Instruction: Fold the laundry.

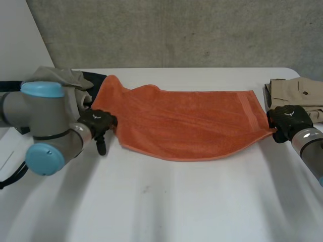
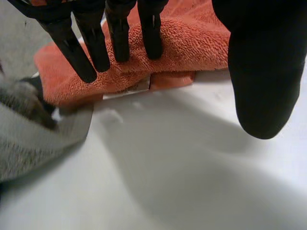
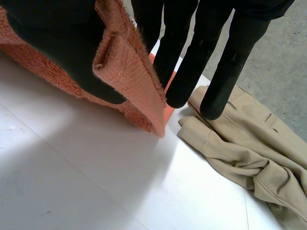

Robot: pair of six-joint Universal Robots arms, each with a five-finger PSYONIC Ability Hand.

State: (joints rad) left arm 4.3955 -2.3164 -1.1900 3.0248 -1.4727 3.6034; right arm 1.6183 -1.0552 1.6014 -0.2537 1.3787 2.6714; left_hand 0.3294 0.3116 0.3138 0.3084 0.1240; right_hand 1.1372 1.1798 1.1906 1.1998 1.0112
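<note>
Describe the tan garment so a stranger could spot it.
Start at the right edge of the white table, just beyond the robot's right hand. The crumpled garment there is tan, unlike the orange towel spread across the middle and the grey clothes at the left.

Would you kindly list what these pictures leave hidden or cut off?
1. Head view: the left arm covers part of the grey garment.
2. Head view: the trousers run off the edge.
3. Left wrist view: the left hand covers the towel under its fingers.
4. Right wrist view: the right hand covers, with its thumb, the towel corner it pinches.
</note>
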